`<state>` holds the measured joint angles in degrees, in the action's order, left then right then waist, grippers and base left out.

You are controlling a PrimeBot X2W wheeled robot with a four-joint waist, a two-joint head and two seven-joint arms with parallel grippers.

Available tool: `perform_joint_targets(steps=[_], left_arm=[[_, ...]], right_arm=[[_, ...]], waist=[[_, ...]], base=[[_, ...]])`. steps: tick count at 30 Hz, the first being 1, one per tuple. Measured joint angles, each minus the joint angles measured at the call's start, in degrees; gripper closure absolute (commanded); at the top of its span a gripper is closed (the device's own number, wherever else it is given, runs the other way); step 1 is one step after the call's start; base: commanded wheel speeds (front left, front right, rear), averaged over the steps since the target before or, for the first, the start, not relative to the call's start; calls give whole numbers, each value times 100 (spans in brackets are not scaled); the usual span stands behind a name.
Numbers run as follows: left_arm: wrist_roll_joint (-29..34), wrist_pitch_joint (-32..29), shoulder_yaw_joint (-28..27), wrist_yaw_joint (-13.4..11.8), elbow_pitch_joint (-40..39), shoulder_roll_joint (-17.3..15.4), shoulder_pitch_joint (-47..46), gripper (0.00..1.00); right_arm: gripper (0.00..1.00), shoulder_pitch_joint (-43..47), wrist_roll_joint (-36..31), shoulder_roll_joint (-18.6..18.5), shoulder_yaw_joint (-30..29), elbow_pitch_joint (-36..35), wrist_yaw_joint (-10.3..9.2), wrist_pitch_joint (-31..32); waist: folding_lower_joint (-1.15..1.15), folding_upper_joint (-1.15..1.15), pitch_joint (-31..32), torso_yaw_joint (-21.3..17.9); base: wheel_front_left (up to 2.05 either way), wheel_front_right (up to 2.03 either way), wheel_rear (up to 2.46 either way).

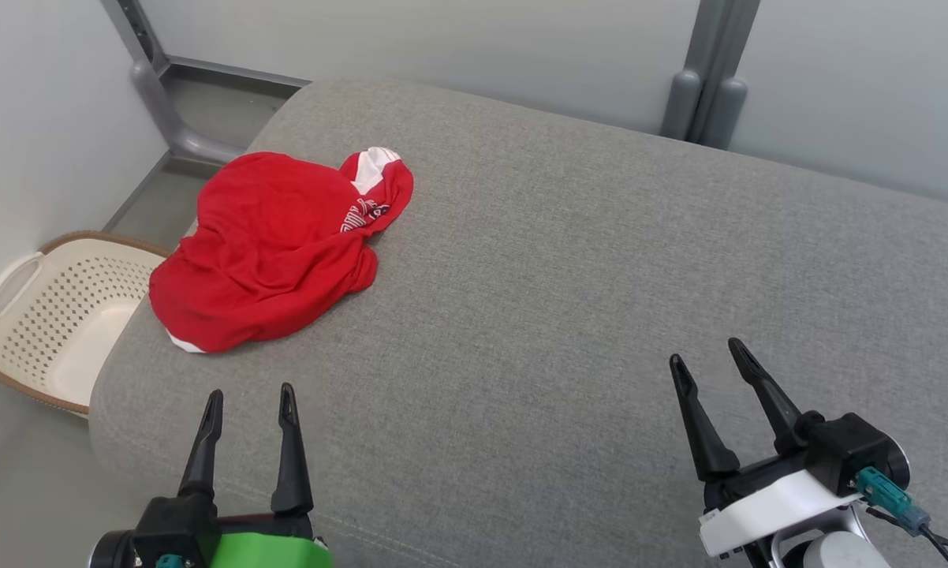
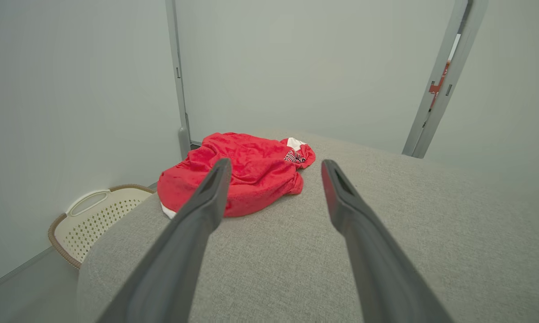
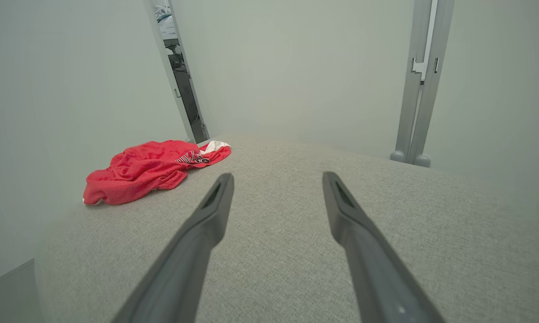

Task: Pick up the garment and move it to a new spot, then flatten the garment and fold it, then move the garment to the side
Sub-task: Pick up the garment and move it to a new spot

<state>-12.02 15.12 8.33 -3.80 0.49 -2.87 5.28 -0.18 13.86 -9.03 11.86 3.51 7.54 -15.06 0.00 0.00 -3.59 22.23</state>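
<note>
A crumpled red garment (image 1: 273, 244) with white trim and dark lettering lies bunched at the far left of the grey cushioned surface (image 1: 569, 315), close to its left edge. The left wrist view has the garment (image 2: 251, 172) straight ahead, the right wrist view has the garment (image 3: 150, 168) off to the left. My left gripper (image 1: 251, 404) stands open near the front edge, a short way in front of the cloth and apart from it. Over the right front of the surface my right gripper (image 1: 711, 355) is open too, with nothing between its fingers.
A cream perforated laundry basket (image 1: 56, 319) with a brown rim stands on the floor left of the surface. Grey posts (image 1: 707, 87) and pale walls close off the back. The grey surface runs wide and bare to the right of the garment.
</note>
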Motion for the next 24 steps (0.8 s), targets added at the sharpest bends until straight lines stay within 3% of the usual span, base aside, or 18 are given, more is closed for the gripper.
perform_joint_targets(steps=[17,21,24], left_arm=[[-312,0,85,-83,-30,0,-41,0],[-503,1,7,-57,-67,-1,-535,0],[-594,2,-44,151,127,-1,-1173,0]], right_arm=[[0,15,18,-120,-44,14,0,0],[0,-52,3,-311,-77,-29,0,0],[0,-191,-24,-537,-49,-63,0,0]], waist=[[0,0,-190,278],[0,0,-394,272],[0,0,-642,264]], base=[[0,0,0],[0,0,0],[0,0,0]])
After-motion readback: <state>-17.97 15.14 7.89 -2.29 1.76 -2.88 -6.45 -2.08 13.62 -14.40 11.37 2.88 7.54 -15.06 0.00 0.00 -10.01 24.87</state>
